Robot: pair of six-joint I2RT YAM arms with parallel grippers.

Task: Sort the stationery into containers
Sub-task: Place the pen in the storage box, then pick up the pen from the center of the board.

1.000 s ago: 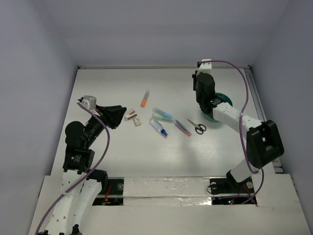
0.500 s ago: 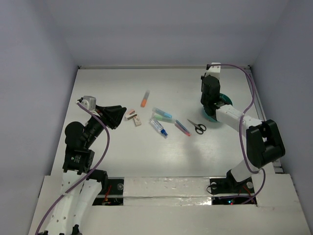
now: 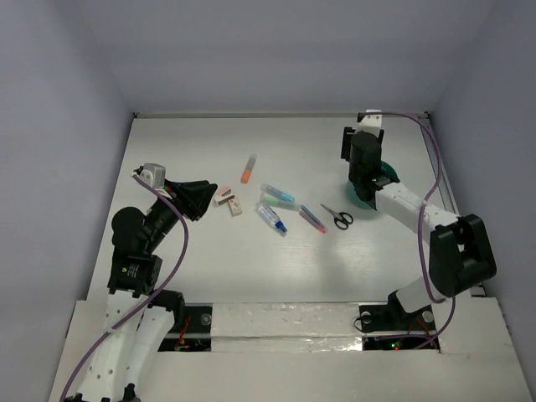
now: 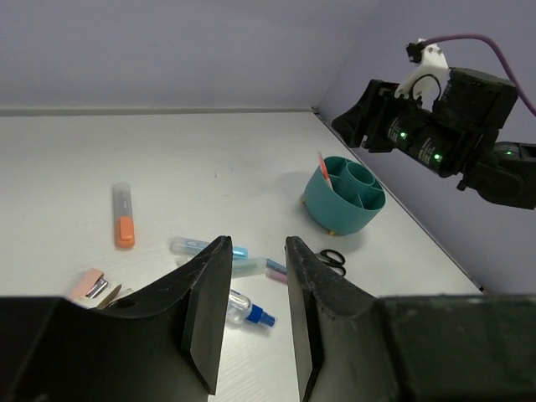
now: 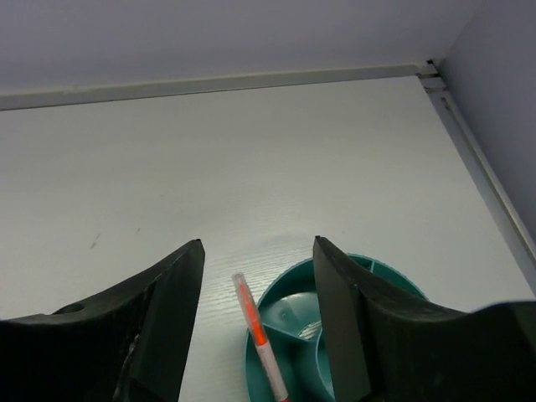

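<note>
My right fingers (image 5: 155, 331) are spread wide with nothing between them, hanging over the teal cup (image 5: 295, 280) at the right side of the worktop (image 3: 209, 260). A red pen (image 5: 256, 333) stands tilted in one compartment of the cup, its upper end above the rim. My left fingers (image 4: 205, 310) are spread apart and empty, held above the left side of the worktop, just beside the two erasers (image 3: 228, 200).

The other stationery lies loose at mid-worktop, outside the cup:
- The orange marker (image 3: 248, 170) lies farthest back.
- The blue highlighter (image 3: 279, 194) and green highlighter (image 3: 274, 203) lie side by side.
- The blue-capped clear pen (image 3: 272, 219) lies nearer me.
- The pink pen (image 3: 313, 219) lies beside the black-handled scissors (image 3: 337, 217), which lie nearest the cup.
</note>
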